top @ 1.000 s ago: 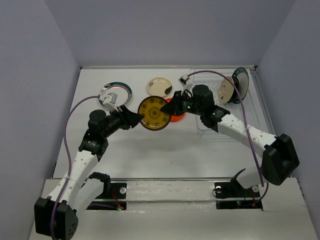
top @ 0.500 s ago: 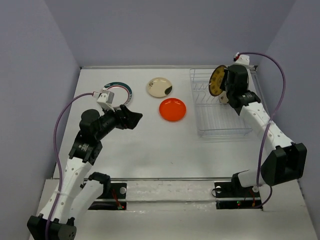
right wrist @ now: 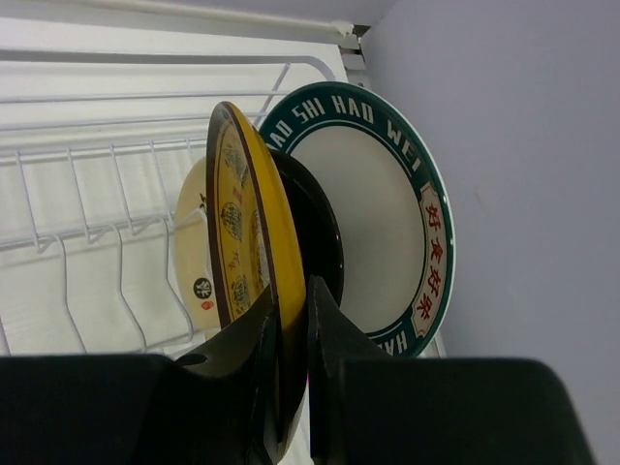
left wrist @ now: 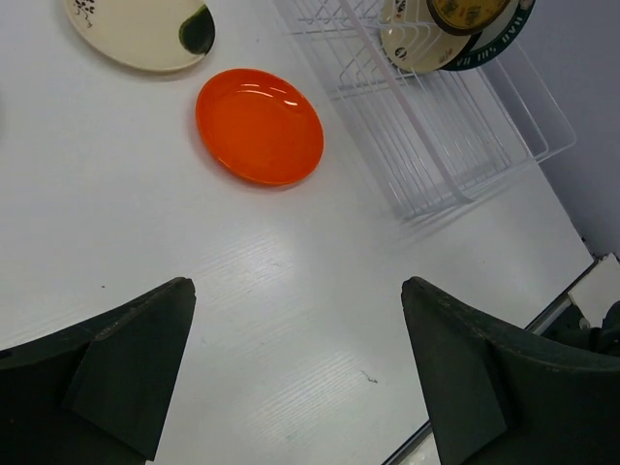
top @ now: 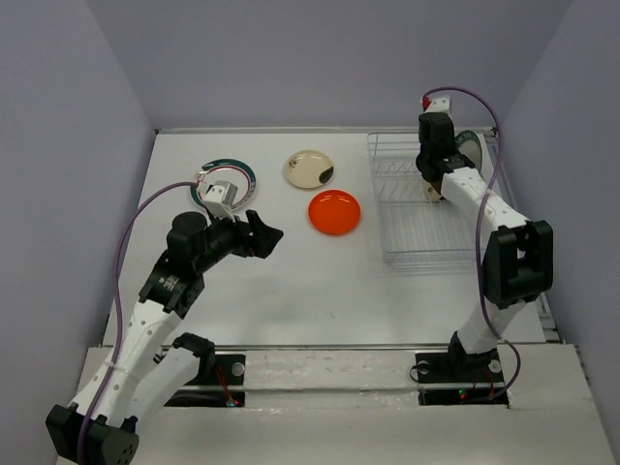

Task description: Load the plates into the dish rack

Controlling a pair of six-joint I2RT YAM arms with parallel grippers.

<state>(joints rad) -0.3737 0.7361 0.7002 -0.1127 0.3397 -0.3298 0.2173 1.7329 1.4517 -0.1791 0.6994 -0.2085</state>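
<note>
- The left arm [top: 155, 300] rises from the lower left of the top view, elbow bent, forearm reaching toward the centre.
- The left gripper [left wrist: 295, 291] has its dark fingers spread wide, nothing between them.
- The right arm [top: 484, 208] stretches to the upper right.
- The right gripper [right wrist: 291, 325] pinches the gold plate [right wrist: 237, 223] by its rim.

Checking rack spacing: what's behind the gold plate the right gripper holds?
A cream plate sits right behind the gold plate, then a black plate, then a teal-rimmed plate. Most of the black plate is covered; contact unclear.

Even, bright light, sharp focus (faint sheen on the orange-red plate [left wrist: 260, 126]).
</note>
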